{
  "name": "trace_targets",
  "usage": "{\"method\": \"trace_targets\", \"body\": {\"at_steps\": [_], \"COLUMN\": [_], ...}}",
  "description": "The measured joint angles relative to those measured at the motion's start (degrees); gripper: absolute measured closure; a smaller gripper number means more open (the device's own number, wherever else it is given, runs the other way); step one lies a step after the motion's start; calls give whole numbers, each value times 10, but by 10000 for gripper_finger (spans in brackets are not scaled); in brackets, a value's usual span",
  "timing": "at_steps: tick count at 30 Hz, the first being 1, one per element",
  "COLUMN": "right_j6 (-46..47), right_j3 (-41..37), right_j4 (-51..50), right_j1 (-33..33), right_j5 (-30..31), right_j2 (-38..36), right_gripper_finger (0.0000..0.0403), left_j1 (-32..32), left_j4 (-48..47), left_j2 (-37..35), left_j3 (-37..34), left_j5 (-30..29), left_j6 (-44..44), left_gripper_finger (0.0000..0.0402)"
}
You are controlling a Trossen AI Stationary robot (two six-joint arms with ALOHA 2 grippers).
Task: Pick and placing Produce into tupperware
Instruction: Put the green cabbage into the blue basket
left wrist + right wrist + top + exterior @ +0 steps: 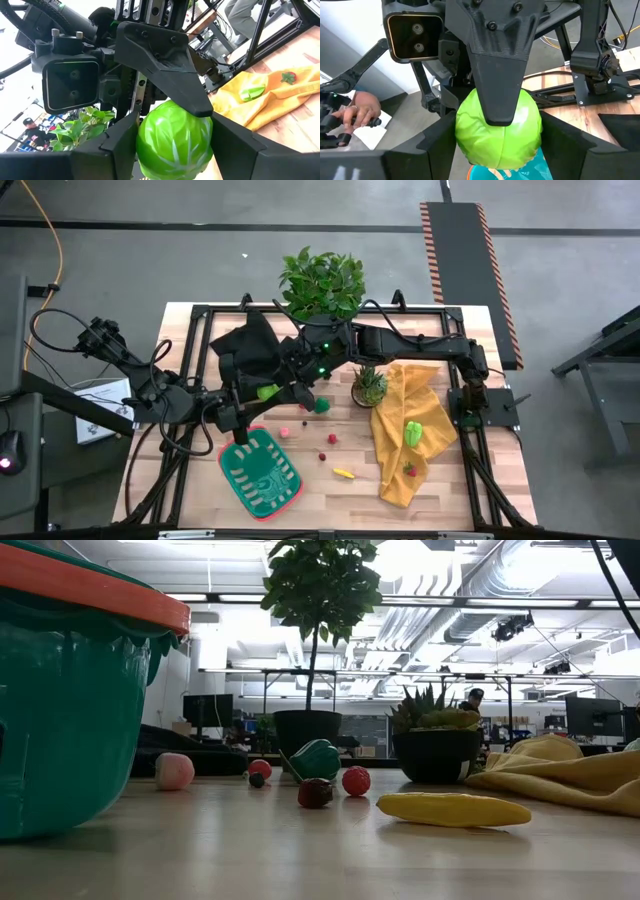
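A bright green toy cabbage [267, 391] hangs in the air left of the table's middle, above the far end of the tupperware [260, 472], a green container with a red rim. My left gripper [172, 145] reaches it from the left and my right gripper [497, 145] from the right; both are shut on it. More produce lies on the wood: a pink piece [285, 432], two red ones [331, 438], a yellow one [343, 473] and a dark green one [321, 405]. A green piece [413, 433] and a red one [409, 470] rest on the yellow cloth. My left gripper pinches the cabbage's two opposite sides [142, 137] between its two fingers, coming about level from the table's left. The cabbage is lifted clear of the table. My right gripper pinches the cabbage's other pair of sides [465, 135] between its fingers, about level from the table's right. One left finger [500, 100] lies over the ball in front of it.
A small spiky potted plant [369, 385] stands by the yellow cloth [425, 395]. A large leafy plant [322, 280] and a black cloth [245, 345] are at the far side. A person's hand [357, 112] shows beyond the table's left.
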Motion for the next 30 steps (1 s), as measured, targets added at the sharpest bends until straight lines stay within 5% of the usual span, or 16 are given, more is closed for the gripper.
{"method": "trace_targets", "body": {"at_steps": [30], "right_j6": [0], "right_j3": [0], "right_j4": [1], "right_j1": [0], "right_j5": [0], "right_j2": [0], "right_gripper_finger": [171], "left_j1": [0], "left_j4": [0], "left_j2": [1], "left_j3": [0], "left_j5": [0], "left_j6": [0], "left_gripper_finger": [170]}}
